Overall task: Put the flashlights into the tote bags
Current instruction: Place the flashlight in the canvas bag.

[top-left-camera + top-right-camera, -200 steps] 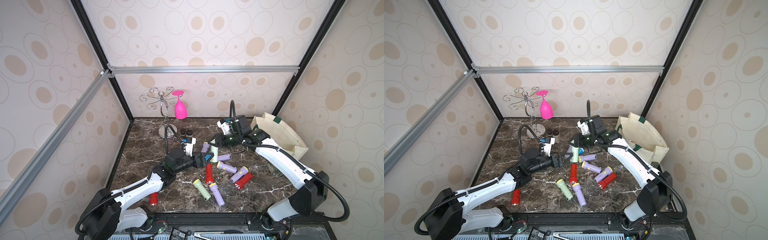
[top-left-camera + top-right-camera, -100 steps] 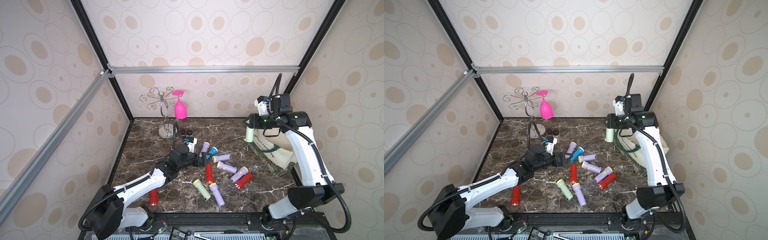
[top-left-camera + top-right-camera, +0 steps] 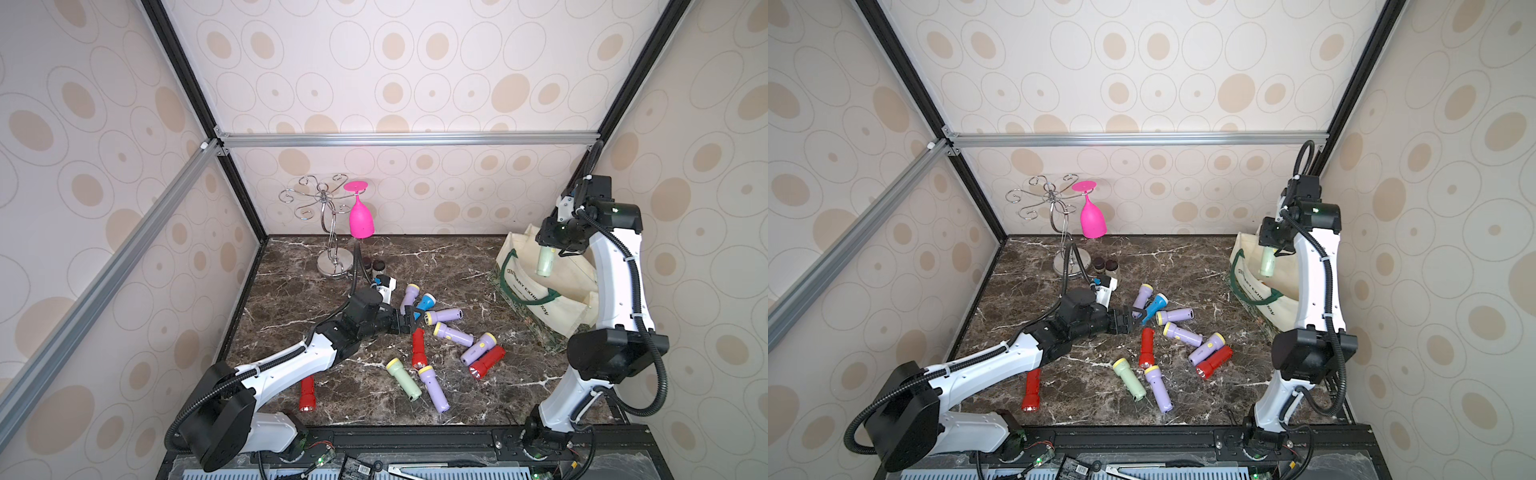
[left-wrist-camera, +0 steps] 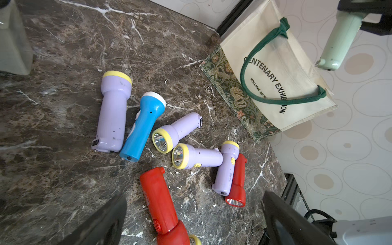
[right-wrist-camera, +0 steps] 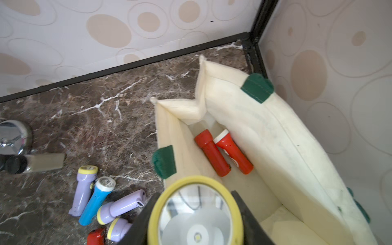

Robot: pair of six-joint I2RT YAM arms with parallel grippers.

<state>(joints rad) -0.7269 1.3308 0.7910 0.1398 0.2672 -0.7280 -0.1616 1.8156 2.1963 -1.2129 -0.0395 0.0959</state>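
Gripping green flashlight (image 3: pixel 545 262), right pincer (image 3: pixel 550 248) moved above tote bag (image 3: pixel 570 300), left pincer (image 3: pixel 412 318) wide

My workplace, a staged robot test booth, oval-patterned wallpaper panels (image 3: pixel 415 62), bare aluminium frame rails (image 3: pixel 395 139), marble-look counter (image 3: pixel 436 257), my arms (image 3: pixel 291 365) mounted at its front

1. red flashlight (image 4: pixel 161 203): head was cut off by the left wrist frame edge.
2. pale green flashlight (image 5: pixel 195 214): body was hidden behind its own lens (blurred, right wrist view).
3. tote bag (image 3: pixel 557 316): one end was hidden behind the right arm (image 3: pixel 615 282); its lettering was partly covered by the strap (image 4: pixel 283 24).
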